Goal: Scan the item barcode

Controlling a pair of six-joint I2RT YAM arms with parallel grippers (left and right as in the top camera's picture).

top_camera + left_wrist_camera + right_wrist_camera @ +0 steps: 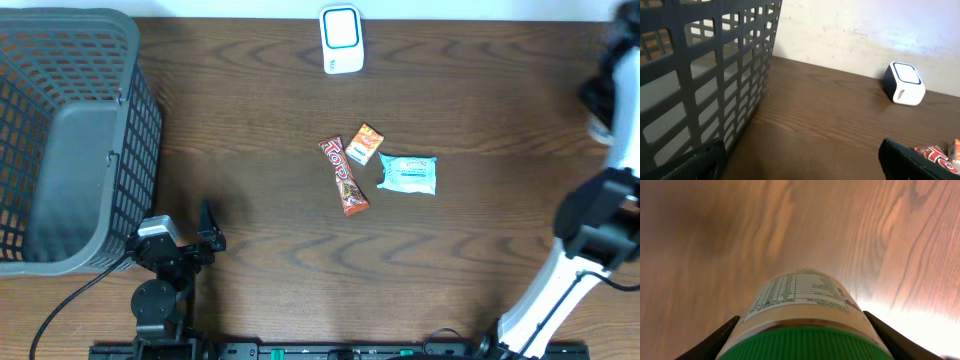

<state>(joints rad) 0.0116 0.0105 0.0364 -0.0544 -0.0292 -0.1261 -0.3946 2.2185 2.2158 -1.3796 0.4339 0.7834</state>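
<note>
In the right wrist view my right gripper [801, 321] is shut on a bottle [797, 297] with a green ribbed cap and a white printed label. Its dark fingers [715, 342] press on both sides just below the cap. The bottle hangs over the wooden table, label side up. No barcode shows on it. In the overhead view both arms appear, the left at the lower left and the right at the right edge. The white scanner with a blue-rimmed face [341, 40] stands at the table's far middle, also the scanner [904, 83]. My left gripper [210, 228] rests open and empty beside the basket.
A dark grey mesh basket [60, 130] fills the left side, its wall [705, 75] close to my left gripper. In the middle of the table lie a brown chocolate bar [343, 176], an orange packet [365, 144] and a light blue packet [408, 174].
</note>
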